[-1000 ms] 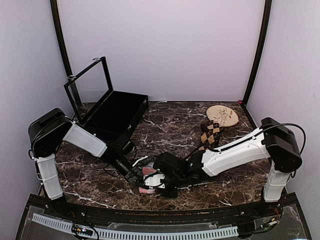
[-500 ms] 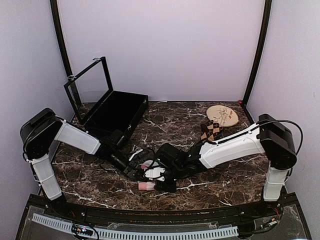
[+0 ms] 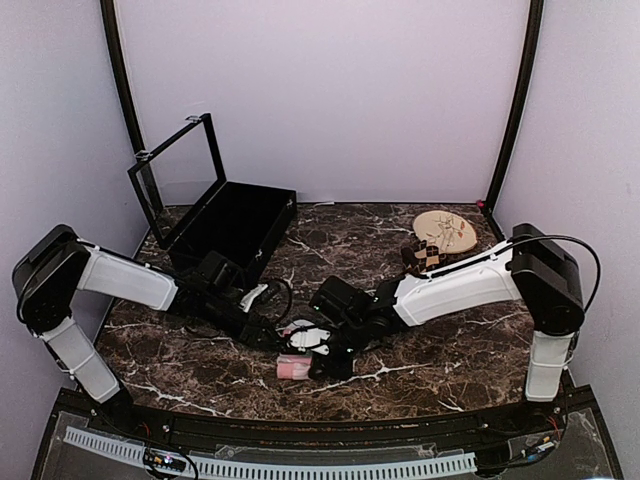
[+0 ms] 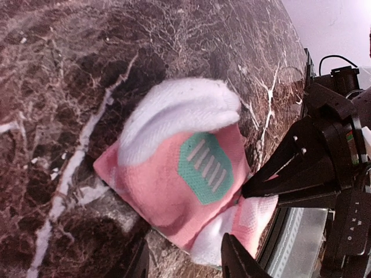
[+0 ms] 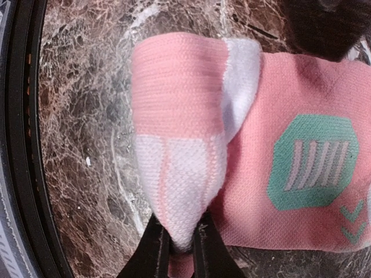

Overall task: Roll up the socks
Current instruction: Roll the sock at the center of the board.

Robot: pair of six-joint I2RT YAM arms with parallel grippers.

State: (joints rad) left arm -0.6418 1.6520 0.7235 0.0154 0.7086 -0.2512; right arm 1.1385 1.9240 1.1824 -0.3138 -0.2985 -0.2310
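Dark marble table (image 3: 470,340) under lilac walls, and the action is sitting near the front edge, between the two arms. The pink sock (image 4: 174,197) is lying flat there with its white end folded back over itself, which looks like the first turn of a roll. The right gripper (image 5: 177,243) is clamping the folded pink-and-white cuff between tightly closed fingers, probably so the turn cannot spring open. The left gripper (image 4: 185,263) is lying low on the opposite side with its jaws spread, the sock's edge sitting between them. It seems to be opening and moving away from the sock, though I cannot tell whether it is still touching the fabric.

Counting up, I am seeing one pink sock for certain. Whether a second lies beneath it, I cannot say. One brown checked sock (image 3: 422,258) is waiting at the far right, just beside one round wooden disc (image 3: 446,231). One black case (image 3: 225,225) is standing open at the far left, presumably for finished rolls.
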